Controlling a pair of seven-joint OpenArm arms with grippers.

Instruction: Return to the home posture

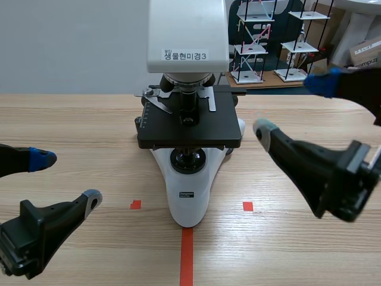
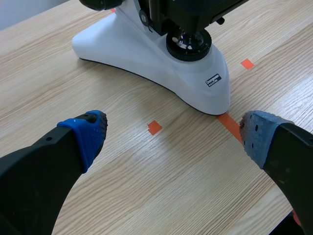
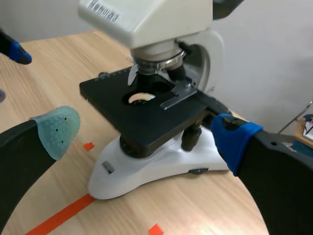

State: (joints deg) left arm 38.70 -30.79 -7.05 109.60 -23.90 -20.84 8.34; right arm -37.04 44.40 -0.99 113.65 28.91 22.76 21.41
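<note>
Since the job is only getting back to home pose, nothing needs grabbing imo, and both hands are empty. Down low by the near edge of the table (image 1: 77, 119) the left gripper (image 1: 66, 177) has its fingers spread wide w/ nothing between them, well apart from the microscope (image 1: 189, 128). Raised at the microscope's right side, the right gripper (image 1: 294, 104) is also wide open and holding nothing. In its wrist view the stage (image 3: 146, 115) sits ahead between the spread fingers, no contact that I can see. The microscope stands upright mid table, its base (image 1: 187, 196) at the far end of the red tape line (image 1: 187, 256). If it ever had to be moved: prob heavy, rigid, a bit top-heavy, fragile optics, and that smooth white base looks slippery. I'd take it by the curved neck (image 3: 212, 54) at the back plus under the base, never by the stage. For retracting, the main thing is swinging clear of it. Hard to see: the microscope's top is cut off, and most of both arms is out of frame, so can't judge how far from home they are. There's also a pale patch (image 3: 141, 98) at the stage opening, slide or just light, can't tell.
</note>
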